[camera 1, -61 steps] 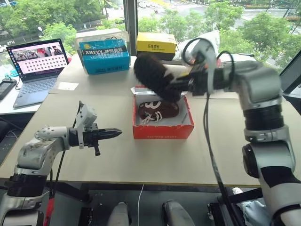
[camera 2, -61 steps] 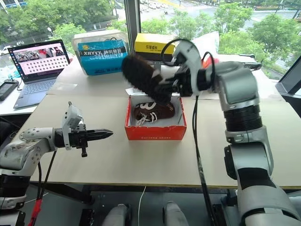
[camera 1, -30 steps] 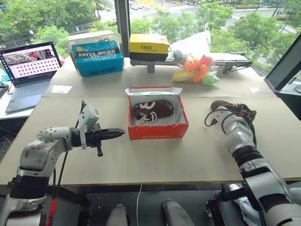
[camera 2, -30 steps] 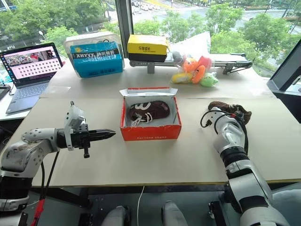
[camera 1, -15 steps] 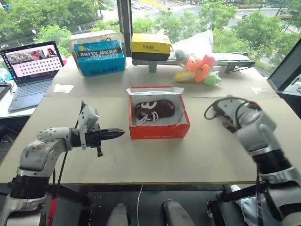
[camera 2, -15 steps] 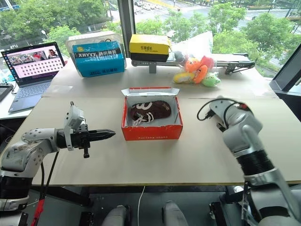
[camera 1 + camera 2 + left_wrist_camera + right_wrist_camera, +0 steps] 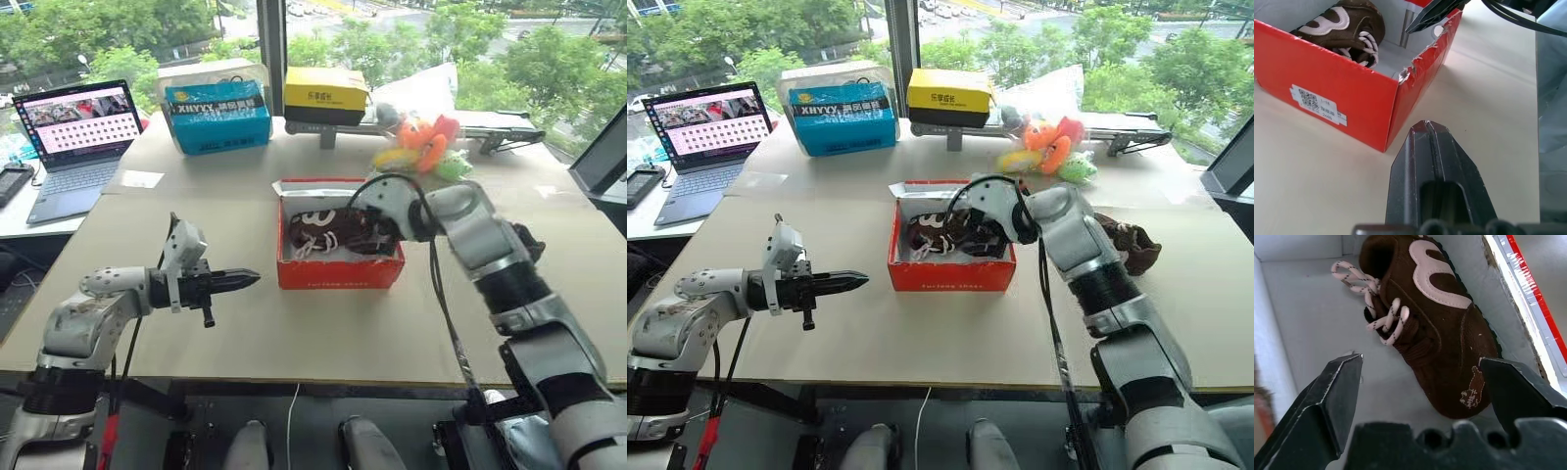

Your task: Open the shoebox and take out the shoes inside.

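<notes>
The red shoebox [image 7: 338,272] stands open in the middle of the table, its white inside showing. One dark brown shoe [image 7: 1437,328] with white laces lies in it. My right gripper [image 7: 1420,364] reaches into the box from the right, open, with its fingers either side of the shoe's near end and apart from it. A second brown shoe [image 7: 1129,245] lies on the table right of the box, behind my right forearm. My left gripper [image 7: 247,279] hovers shut and empty, left of the box, pointing at its front left corner [image 7: 1400,81].
At the back stand a blue box [image 7: 217,117], a yellow-and-black box [image 7: 325,95] and orange-green plush toys [image 7: 423,139]. A laptop [image 7: 73,132] sits at the far left, with a white paper [image 7: 142,179] near it. The shoebox's lid flap [image 7: 323,186] stands behind it.
My right arm has come down from above the shoebox into it, open over the shoe inside. My left arm has stayed put. The camera shifted slightly.
</notes>
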### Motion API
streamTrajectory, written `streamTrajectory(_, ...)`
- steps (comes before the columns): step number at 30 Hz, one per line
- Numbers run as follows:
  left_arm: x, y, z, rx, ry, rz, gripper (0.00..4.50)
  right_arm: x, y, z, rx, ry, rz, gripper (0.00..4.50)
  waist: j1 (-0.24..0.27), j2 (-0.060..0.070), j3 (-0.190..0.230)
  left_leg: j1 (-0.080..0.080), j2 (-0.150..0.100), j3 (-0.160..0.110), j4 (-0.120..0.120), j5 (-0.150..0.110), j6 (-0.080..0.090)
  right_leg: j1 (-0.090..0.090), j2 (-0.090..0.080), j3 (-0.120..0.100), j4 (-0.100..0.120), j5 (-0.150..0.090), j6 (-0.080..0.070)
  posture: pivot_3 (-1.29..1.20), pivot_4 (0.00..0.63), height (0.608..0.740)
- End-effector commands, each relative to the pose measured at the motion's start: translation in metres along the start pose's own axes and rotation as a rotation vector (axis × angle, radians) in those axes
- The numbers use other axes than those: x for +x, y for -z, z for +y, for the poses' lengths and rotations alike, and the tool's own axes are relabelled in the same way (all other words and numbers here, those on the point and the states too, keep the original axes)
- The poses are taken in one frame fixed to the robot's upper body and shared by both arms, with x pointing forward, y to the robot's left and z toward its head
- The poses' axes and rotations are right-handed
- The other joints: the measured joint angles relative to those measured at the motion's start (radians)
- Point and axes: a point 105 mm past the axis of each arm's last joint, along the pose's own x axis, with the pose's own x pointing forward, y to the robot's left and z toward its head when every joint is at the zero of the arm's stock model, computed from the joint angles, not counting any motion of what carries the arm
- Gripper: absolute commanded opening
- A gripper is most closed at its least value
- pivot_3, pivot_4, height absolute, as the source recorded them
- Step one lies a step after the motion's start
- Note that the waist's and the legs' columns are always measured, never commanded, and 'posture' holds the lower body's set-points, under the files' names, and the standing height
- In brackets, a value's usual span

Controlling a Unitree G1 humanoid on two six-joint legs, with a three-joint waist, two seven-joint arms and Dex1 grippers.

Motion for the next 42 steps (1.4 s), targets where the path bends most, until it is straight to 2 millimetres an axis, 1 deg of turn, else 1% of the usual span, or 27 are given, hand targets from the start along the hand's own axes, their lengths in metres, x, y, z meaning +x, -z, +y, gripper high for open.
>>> streamTrajectory(1, 0.000, -0.010, -0.004, 0.041, 0.009, -0.028, 0.00, 0.003, 0.000, -0.024, -0.049, 0.081, 0.000, 4.49, -0.001, 0.000, 0.000, 0.000, 0.000, 0.000, 0.000, 0.000, 0.000, 0.000, 0.000, 0.000, 0.000, 0.000, 0.000, 0.00, 0.150, 0.716)
streamTrajectory(4, -0.002, -0.009, -0.005, 0.038, 0.004, -0.026, 0.00, 0.007, 0.000, -0.033, -0.079, 0.124, 0.012, 4.49, -0.003, 0.000, 0.000, 0.000, 0.000, 0.000, 0.000, 0.000, 0.000, 0.000, 0.000, 0.000, 0.000, 0.000, 0.000, 0.00, 0.150, 0.716)
streamTrajectory(9, -0.004, -0.009, -0.005, 0.036, -0.006, -0.025, 0.00, 0.018, 0.003, -0.028, -0.073, 0.092, 0.013, 4.49, -0.003, 0.000, 0.000, 0.000, 0.000, 0.000, 0.000, 0.000, 0.000, 0.000, 0.000, 0.000, 0.000, 0.000, -0.001, 0.00, 0.150, 0.716)
streamTrajectory(14, -0.006, -0.009, -0.005, 0.038, -0.015, -0.016, 0.00, 0.037, 0.018, -0.007, 0.021, 0.013, 0.020, 4.49, -0.007, 0.000, 0.000, 0.004, 0.000, 0.000, 0.000, 0.000, 0.000, 0.003, 0.000, 0.000, 0.001, 0.000, -0.001, 0.00, 0.150, 0.716)
streamTrajectory(23, -0.007, -0.010, -0.005, 0.040, -0.014, -0.012, 0.00, 0.053, 0.017, 0.013, 0.159, -0.062, -0.031, 4.49, -0.010, 0.000, 0.000, 0.015, 0.001, -0.001, -0.001, 0.000, 0.000, 0.014, 0.001, -0.001, 0.000, -0.005, 0.003, 0.00, 0.150, 0.716)
streamTrajectory(27, -0.006, -0.011, -0.005, 0.040, -0.011, -0.012, 0.00, 0.056, 0.022, 0.018, 0.170, -0.075, -0.013, 4.49, -0.017, -0.001, -0.001, 0.019, 0.001, -0.001, -0.003, 0.000, 0.000, 0.016, 0.001, -0.001, 0.001, -0.006, 0.003, 0.00, 0.150, 0.716)
streamTrajectory(32, -0.006, -0.011, -0.005, 0.041, -0.012, -0.012, 0.00, 0.057, 0.027, 0.028, 0.165, -0.135, 0.002, 4.49, -0.027, -0.001, -0.001, 0.019, 0.001, -0.001, -0.005, 0.000, 0.000, 0.016, 0.001, -0.001, 0.001, -0.006, 0.003, 0.00, 0.150, 0.716)
streamTrajectory(37, -0.006, -0.011, -0.005, 0.038, -0.009, -0.011, 0.00, 0.064, 0.044, 0.054, 0.118, -0.241, 0.064, 4.49, -0.031, -0.003, -0.004, 0.020, 0.001, -0.001, -0.007, 0.000, 0.000, 0.016, 0.001, -0.001, 0.000, -0.007, 0.002, 0.00, 0.150, 0.716)
streamTrajectory(42, -0.005, -0.012, -0.005, 0.037, -0.010, -0.012, 0.00, 0.067, 0.046, 0.058, 0.110, -0.243, 0.077, 4.49, -0.031, -0.004, -0.005, 0.022, 0.001, -0.001, -0.010, 0.000, 0.000, 0.017, 0.001, -0.001, 0.001, -0.008, 0.000, 0.00, 0.150, 0.716)
